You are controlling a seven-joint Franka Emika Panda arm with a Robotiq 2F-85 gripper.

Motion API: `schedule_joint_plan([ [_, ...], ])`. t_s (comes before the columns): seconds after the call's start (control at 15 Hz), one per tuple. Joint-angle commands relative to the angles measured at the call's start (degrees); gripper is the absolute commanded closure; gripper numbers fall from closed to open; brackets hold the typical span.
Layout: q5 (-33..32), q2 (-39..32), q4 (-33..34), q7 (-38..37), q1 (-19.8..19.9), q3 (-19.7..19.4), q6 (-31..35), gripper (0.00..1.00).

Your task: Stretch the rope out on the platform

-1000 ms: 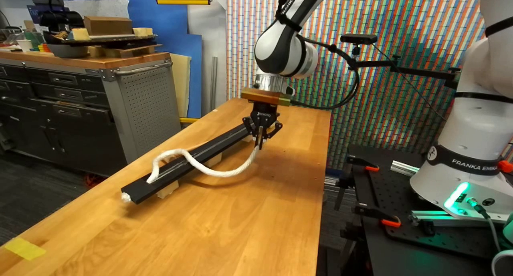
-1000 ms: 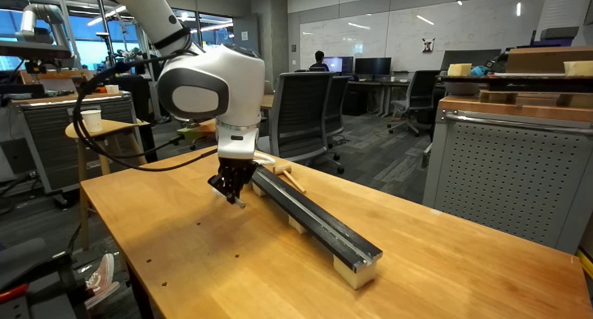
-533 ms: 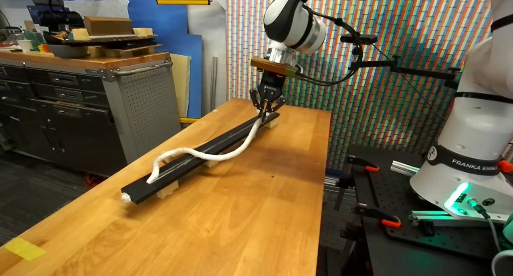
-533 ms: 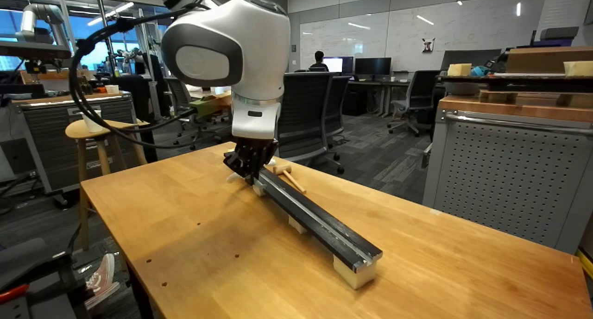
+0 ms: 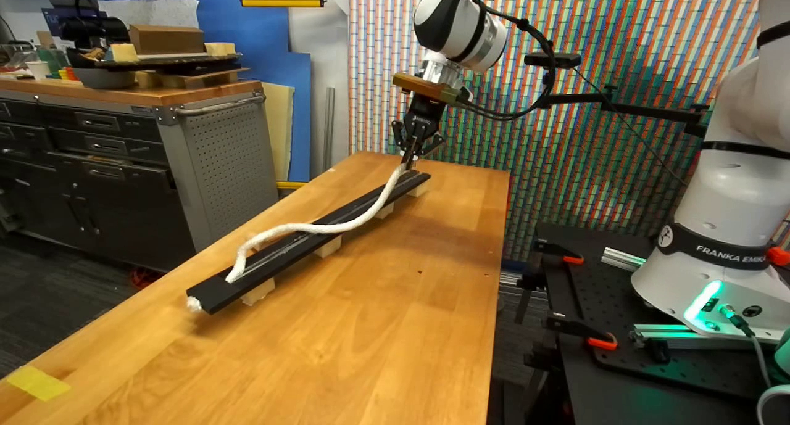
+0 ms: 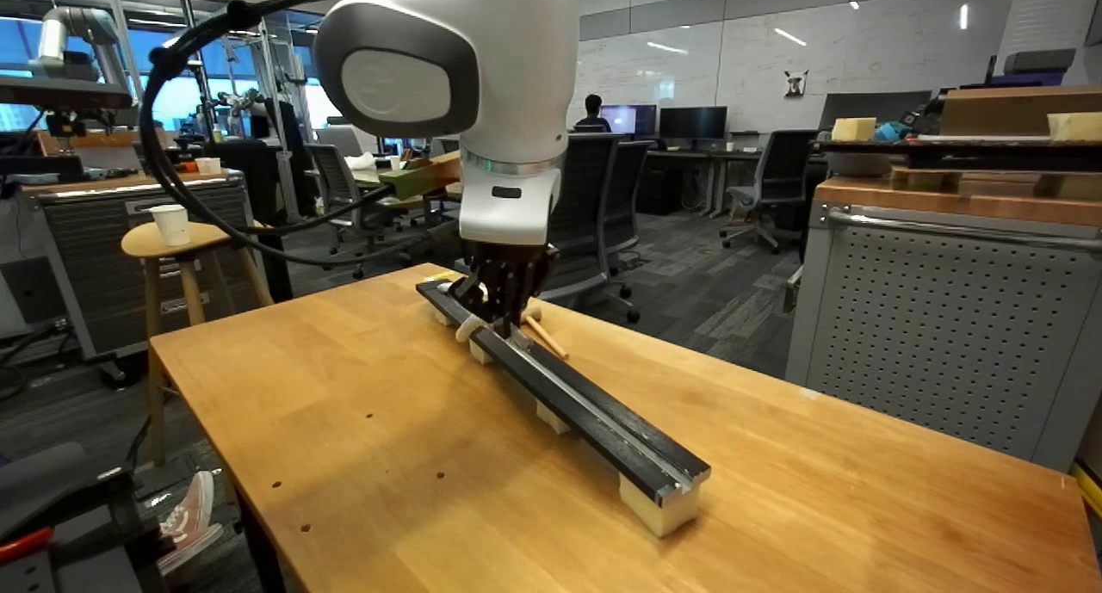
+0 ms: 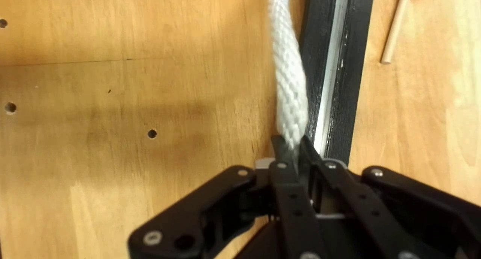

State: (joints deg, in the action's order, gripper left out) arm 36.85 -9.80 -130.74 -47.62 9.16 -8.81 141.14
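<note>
My gripper (image 7: 292,140) is clamped on the white rope (image 5: 327,229), above the platform (image 6: 594,423). From my grip the rope sags slack, bowing out past one long edge of the platform, then curves back over it and comes down on the platform's top near one end. Pale blocks (image 6: 661,505) prop the platform; a wooden handle (image 6: 547,337) lies beside its other long edge
</note>
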Motion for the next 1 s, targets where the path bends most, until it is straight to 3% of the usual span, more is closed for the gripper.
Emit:
schedule_joint_plan([
  [0.0,3.2,-1.0,3.1,0.1,1.6,-1.2,-1.3,0.97],
  [0.93,10.6,-7.6,9.6,1.0,8.0,-5.4,-3.8,0.97],
])
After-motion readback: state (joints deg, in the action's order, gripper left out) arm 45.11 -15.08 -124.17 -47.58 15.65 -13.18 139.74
